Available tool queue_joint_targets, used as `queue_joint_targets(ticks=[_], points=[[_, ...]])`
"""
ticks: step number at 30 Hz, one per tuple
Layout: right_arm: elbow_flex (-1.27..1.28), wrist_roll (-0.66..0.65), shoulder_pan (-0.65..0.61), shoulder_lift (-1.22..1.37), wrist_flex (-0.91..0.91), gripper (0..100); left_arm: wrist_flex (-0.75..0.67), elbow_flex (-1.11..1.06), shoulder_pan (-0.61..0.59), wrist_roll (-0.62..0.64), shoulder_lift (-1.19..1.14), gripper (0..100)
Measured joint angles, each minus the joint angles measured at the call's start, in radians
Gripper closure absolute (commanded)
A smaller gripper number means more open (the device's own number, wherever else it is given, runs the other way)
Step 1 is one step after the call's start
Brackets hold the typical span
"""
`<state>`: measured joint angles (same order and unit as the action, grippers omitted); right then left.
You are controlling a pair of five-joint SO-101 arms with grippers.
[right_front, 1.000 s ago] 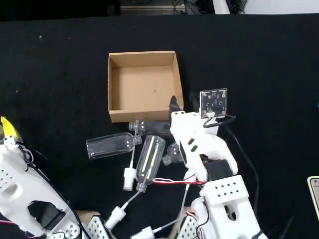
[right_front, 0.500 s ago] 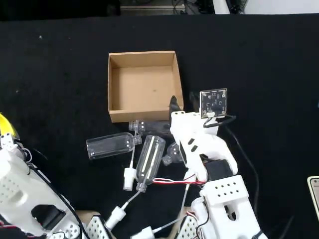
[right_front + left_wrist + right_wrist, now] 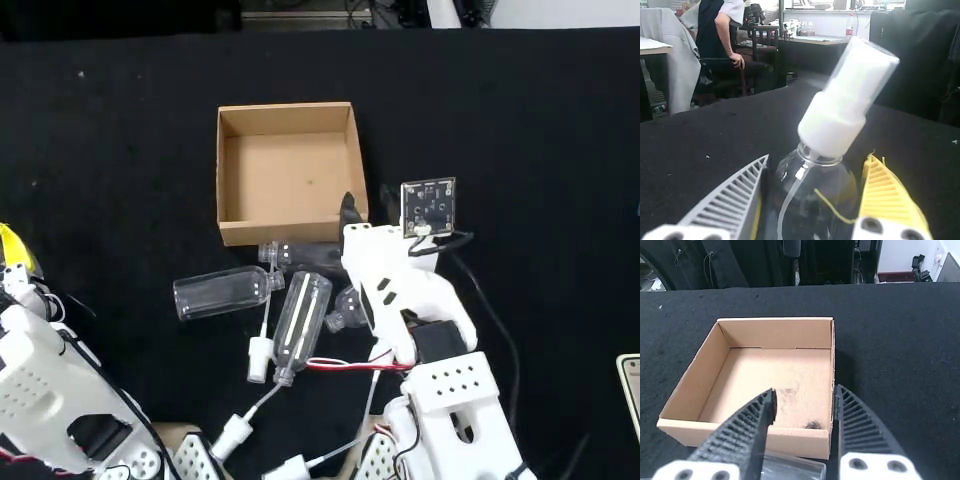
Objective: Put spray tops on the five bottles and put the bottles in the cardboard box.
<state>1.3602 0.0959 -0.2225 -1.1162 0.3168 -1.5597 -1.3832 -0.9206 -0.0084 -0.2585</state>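
While the left claw clamps its grey and yellow fingers on the shoulders of a clear held bottle, that bottle's white spray top leans tilted above the fingertips, and a thin dip tube shows through the plastic. Its arm sits at the lower left of the black surface in the high view. The right claw stands partly parted, its black fingers over a clear boxside bottle lying along the front wall of the cardboard box. A wide bottle and a slim bottle, both uncapped, lie on their sides near the box. Loose spray tops with thin tubes lie nearer the arms.
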Motion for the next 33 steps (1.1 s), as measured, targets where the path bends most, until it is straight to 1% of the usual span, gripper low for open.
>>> queue_joint_targets(ticks=[22, 26, 33], points=[[0.0, 0.0, 0.0, 0.0, 0.0, 83.3, 0.0, 0.0, 0.0, 0.0, 0.003, 73], [0.0, 0.0, 0.0, 0.0, 0.0, 83.3, 0.0, 0.0, 0.0, -0.044, 0.003, 73], [0.0, 0.0, 0.0, 0.0, 0.0, 83.3, 0.0, 0.0, 0.0, -0.058, 0.003, 74]])
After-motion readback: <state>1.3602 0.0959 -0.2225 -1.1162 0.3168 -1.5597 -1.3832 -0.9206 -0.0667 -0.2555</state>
